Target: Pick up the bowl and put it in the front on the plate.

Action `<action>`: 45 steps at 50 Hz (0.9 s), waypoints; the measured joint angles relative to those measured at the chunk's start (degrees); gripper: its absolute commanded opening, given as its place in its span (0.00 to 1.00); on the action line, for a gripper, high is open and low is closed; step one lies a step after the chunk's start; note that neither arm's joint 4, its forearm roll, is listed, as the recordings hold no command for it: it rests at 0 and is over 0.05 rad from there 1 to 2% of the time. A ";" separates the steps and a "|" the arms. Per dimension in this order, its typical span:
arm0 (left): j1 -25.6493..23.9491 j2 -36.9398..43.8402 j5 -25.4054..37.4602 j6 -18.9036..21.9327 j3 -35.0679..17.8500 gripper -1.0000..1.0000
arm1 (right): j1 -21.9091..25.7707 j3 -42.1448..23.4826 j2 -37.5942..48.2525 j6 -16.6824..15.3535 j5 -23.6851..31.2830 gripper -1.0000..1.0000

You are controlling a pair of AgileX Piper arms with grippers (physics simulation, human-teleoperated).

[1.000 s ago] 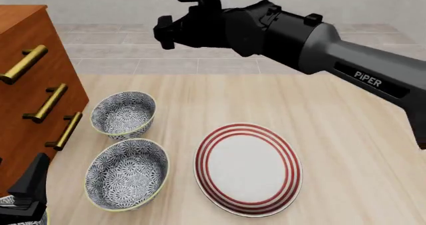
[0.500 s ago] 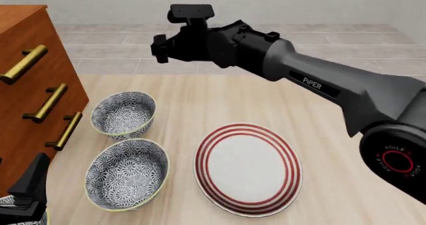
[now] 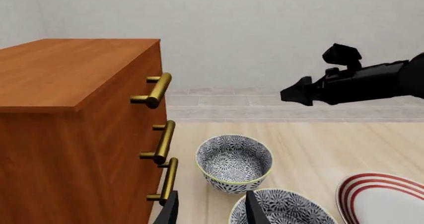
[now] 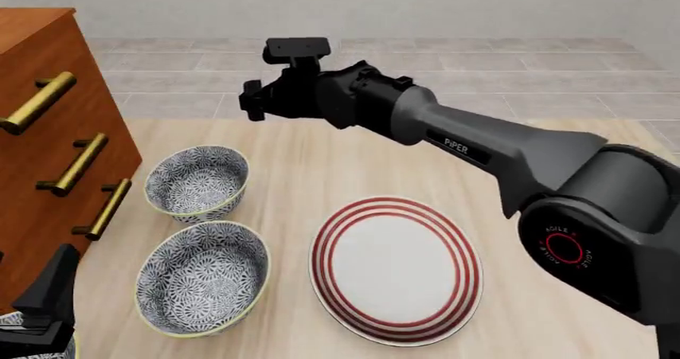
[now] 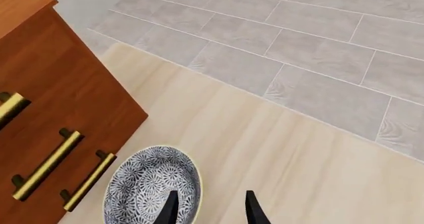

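The bowl (image 4: 197, 182) sits on the table (image 4: 552, 160) just below and ahead of my right gripper (image 5: 210, 208), whose fingers are spread with nothing between them. The wider bowl (image 4: 202, 278) lies nearer me, beside the plate (image 4: 396, 268). My left gripper (image 3: 210, 209), low by the drawer cabinet (image 4: 53, 152), seems parted too.

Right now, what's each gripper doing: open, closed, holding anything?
Left gripper: open, holding nothing, low beside the dresser.
Right gripper: open, holding nothing, in the air above the far bowl.
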 measured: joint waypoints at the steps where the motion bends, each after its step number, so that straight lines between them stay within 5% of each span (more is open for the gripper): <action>1: 0.00 0.00 0.00 0.00 0.00 1.00 | 0.00 -0.19 0.35 -0.02 -0.05 1.00; 45: 0.00 0.00 0.00 0.00 0.00 1.00 | 0.81 -12.04 13.28 3.05 2.74 1.00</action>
